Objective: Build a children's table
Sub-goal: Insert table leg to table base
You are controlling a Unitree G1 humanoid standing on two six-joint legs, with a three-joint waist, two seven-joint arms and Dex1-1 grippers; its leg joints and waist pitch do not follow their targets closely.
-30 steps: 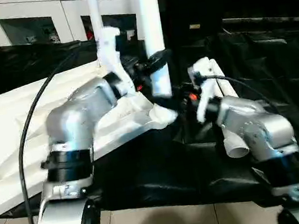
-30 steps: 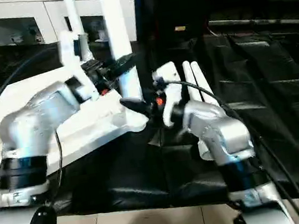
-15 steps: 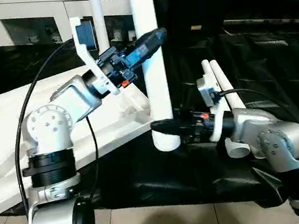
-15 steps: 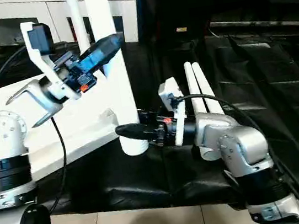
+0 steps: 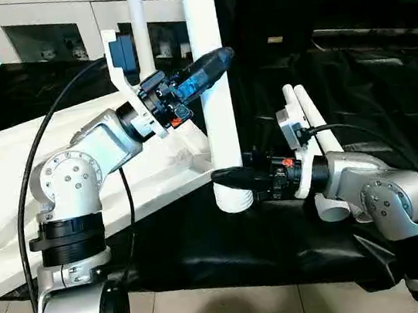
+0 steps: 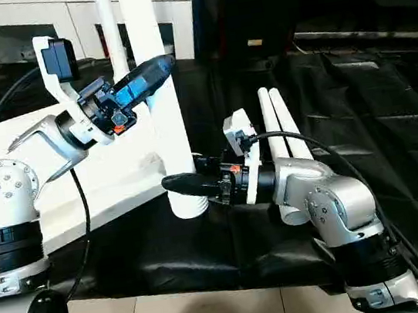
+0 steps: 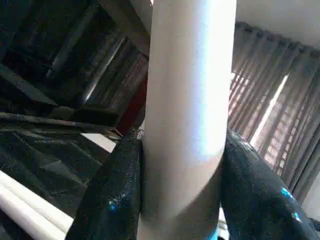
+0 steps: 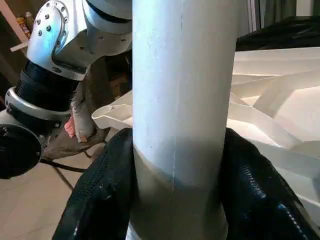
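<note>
White plastic stands out against all the black cloth: one leg (image 5: pixel 213 86) of the children's table is held upright between the two arms, its wide open end hanging just off the corner of the tabletop (image 5: pixel 8 165). The left gripper (image 5: pixel 208 65) reaches in from the tabletop side and pinches the leg partway up, its two dark fingers (image 7: pixel 112 195) pressed against either side of the tube. Lower down, the right gripper (image 5: pixel 223 176) comes in level from the other side and clamps the same leg just above its open end, a black finger (image 8: pixel 102 192) hugging each flank.

The tabletop lies upside down on the black-draped table (image 6: pixel 375 117), its ribbed underside facing up and its near corner right beside the held leg. A second leg (image 5: pixel 137 19) rises straight up behind the first, farther along the tabletop; where it is seated I cannot tell. Two more legs (image 6: pixel 282 131) lie side by side on the black cloth behind the right forearm. A white cabinet (image 5: pixel 51 31) with glass doors stands at the back.
</note>
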